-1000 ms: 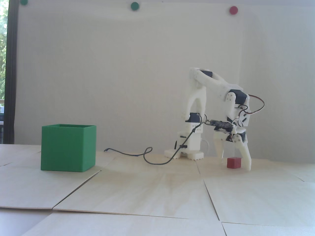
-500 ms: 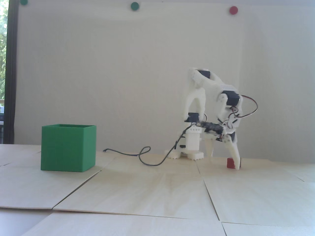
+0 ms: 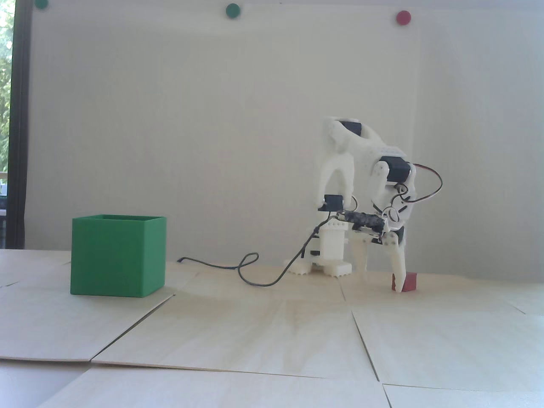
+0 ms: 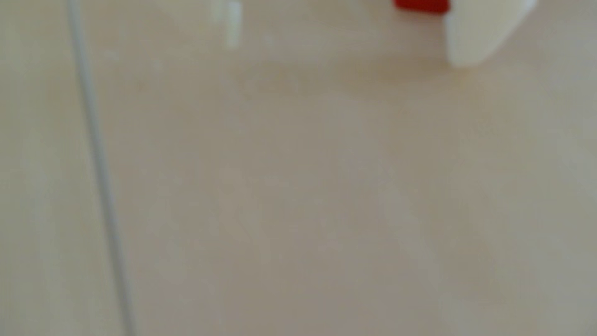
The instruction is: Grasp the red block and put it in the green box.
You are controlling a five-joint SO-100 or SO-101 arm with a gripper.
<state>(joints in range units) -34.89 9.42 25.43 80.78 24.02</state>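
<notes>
One red block on the table, far right of green box. Gripper down at the block, fingers spread apart; one fingertip touching its left face. Wrist view blurred: block beside white fingertip.

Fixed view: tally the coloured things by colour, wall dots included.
Green: 3, the box and two wall dots
Red: 2, the block and one wall dot
Total: 5
</notes>
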